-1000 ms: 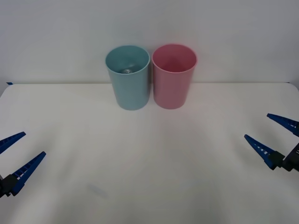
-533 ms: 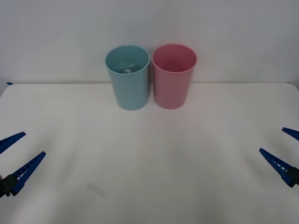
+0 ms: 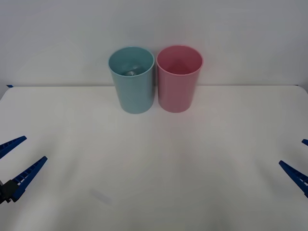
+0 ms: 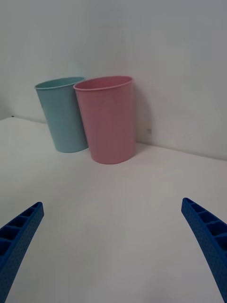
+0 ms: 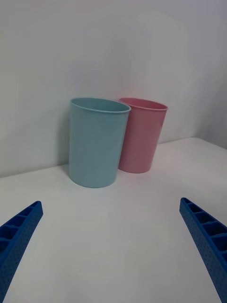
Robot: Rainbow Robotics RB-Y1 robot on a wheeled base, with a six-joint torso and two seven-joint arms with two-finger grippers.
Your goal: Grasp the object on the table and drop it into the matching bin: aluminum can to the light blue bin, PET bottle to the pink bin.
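L tool & R tool raised at table edges, fingers apart, nothing held.

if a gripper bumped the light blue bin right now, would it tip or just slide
Probably tip rather than slide. The light blue bin is tall and tapers to a narrower base, so a high push may topple it. Thin-looking plastic suggests it is light, though something silvery lies inside. On one side the pink bin stands right beside it and might brace it; the smooth white table offers little grip.
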